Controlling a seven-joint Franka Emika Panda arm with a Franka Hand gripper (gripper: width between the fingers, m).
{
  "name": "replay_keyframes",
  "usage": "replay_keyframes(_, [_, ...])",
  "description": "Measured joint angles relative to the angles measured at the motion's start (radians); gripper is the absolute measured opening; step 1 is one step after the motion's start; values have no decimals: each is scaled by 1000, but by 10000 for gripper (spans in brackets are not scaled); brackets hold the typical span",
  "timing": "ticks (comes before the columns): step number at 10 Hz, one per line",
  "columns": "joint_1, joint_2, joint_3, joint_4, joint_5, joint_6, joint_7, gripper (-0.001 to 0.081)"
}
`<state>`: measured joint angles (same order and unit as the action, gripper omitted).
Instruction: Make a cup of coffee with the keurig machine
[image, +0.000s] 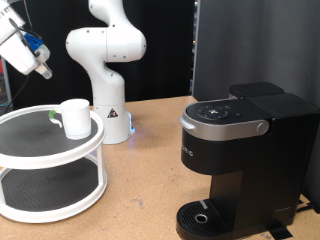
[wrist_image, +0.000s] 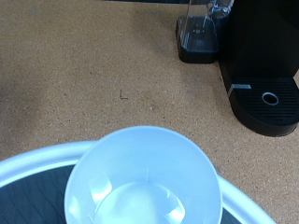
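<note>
The cup (image: 75, 117) is a small white mug standing upright on the top tier of a round white two-tier shelf (image: 30, 140) at the exterior view's left. It looks empty in the wrist view (wrist_image: 140, 177), which looks straight down into it. The keurig machine (image: 240, 150) is a black boxy brewer at the exterior view's right, lid down, with nothing on its round drip base (image: 203, 215). It also shows in the wrist view (wrist_image: 266, 56). My gripper (image: 42, 68) hangs in the air at the exterior view's top left, above the cup and apart from it. No fingers show in the wrist view.
The white arm's base (image: 110, 110) stands behind the shelf on the brown tabletop (image: 150, 170). A dark panel (image: 250, 45) rises behind the machine. A small dark box-like object (wrist_image: 199, 35) sits next to the machine in the wrist view.
</note>
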<state>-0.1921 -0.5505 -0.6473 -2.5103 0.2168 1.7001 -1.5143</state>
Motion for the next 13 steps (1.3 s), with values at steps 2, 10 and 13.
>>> replay_keyframes(2, [0,15,0,-7,0,19,-8,2])
replay_keyframes(10, [0,56,-5,-25,6,71,-28,431])
replay_keyframes(13, [0,56,-9,-80,19,165,-28,632])
